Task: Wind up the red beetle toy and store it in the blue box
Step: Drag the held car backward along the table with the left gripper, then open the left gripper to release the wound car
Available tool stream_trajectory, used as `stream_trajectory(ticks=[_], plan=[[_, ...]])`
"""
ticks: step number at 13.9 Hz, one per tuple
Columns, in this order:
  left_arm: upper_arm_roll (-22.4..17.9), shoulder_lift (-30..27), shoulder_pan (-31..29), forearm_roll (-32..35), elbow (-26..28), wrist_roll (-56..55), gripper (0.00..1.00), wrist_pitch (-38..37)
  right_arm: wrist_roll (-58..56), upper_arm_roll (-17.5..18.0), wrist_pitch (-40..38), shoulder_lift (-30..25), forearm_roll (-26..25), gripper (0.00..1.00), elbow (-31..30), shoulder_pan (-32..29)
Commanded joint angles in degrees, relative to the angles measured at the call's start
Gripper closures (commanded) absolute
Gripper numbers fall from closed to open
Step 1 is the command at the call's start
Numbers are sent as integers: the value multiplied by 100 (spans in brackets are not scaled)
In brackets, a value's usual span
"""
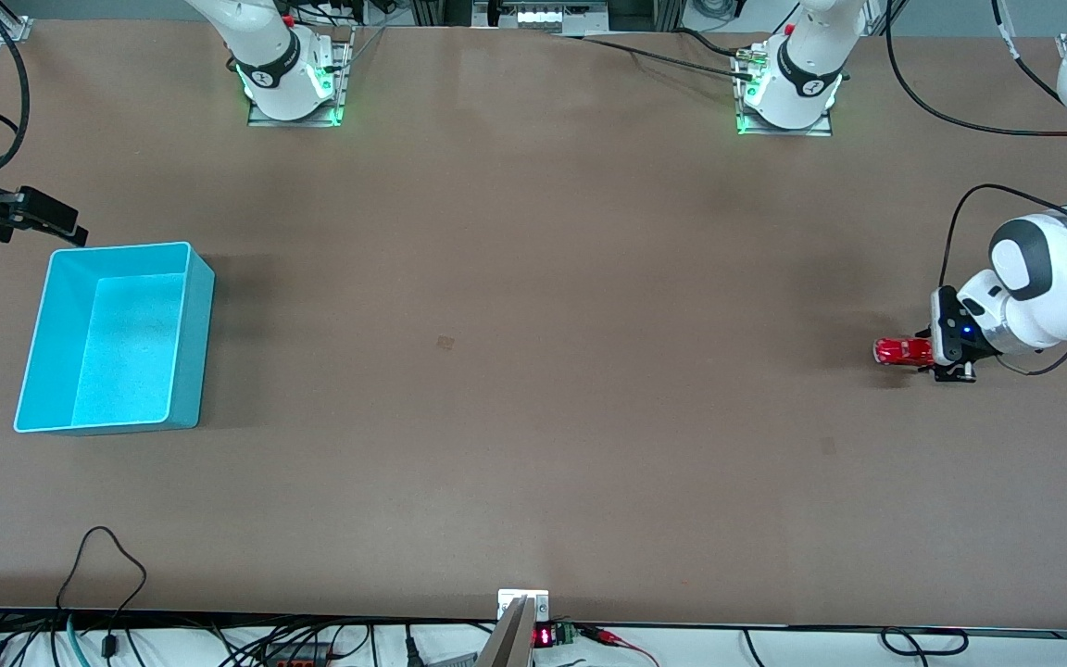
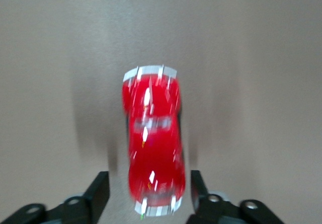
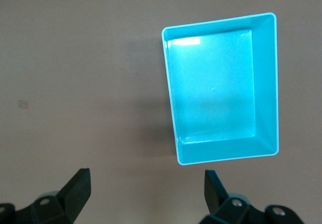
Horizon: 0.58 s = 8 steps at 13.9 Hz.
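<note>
The table [image 1: 533,389] is a broad, matte brown board, bare but for a few faint scuffs near its middle, with cables running along the edge nearest the front camera and more cables and frame parts past the arm bases. The red car [image 1: 902,351] lies on the table at the left arm's end, its rear just between the fingers [image 2: 98,191] of the left claw [image 1: 946,357], which stand a little wider than the car's body with gaps on both sides, so the claw is open, not gripping. The blue box [image 1: 191,343] sits empty at the right arm's end, well apart from the car. The right claw [image 1: 43,215] waits in the air beside the box, fingers [image 3: 78,189] spread wide.
</note>
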State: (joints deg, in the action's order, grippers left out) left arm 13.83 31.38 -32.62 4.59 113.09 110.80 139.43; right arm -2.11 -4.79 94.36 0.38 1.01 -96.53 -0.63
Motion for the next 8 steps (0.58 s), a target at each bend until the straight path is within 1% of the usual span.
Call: stream_trajectory(ticks=[1,4,6,8], plan=[[111,-44,-43,-28,-269,100,0,-240,62,22,-31,-38,-13,0,-6,-34],[128,-219,27,-28,-603,-373,0,-1020,62,22,-31,-38,-13,0,-6,-34],[225,-403,45,-11,-787,-978,0,-1635,53,13,-40,-38,-22,0,-6,-34],[269,-544,54,16,-919,-1594,0,-2076,53,4,-49,-38,-22,0,-6,-43]])
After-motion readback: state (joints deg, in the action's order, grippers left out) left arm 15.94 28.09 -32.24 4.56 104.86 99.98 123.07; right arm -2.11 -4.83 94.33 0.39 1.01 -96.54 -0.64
